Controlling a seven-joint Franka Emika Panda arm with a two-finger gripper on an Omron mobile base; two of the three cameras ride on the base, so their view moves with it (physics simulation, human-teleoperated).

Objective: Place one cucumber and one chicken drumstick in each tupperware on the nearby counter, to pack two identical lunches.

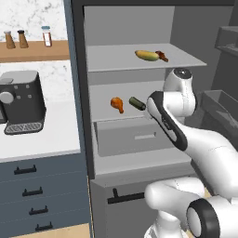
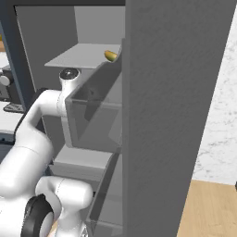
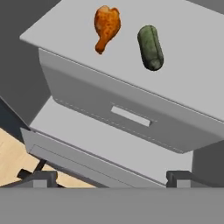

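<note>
Lying beyond spread jaws: drumstick (image 3: 106,26), cucumber (image 3: 150,47)

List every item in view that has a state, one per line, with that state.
Fridge: door open, shelves exposed.
Gripper: open, empty, above the drawer front.
Chicken drumstick: lying on the middle shelf, untouched.
Cucumber: lying on the same shelf beside the drumstick, apart from it.
Fridge drawer: closed.
Second cucumber: lying on the top shelf.
Coffee machine: upright on the counter.
</note>
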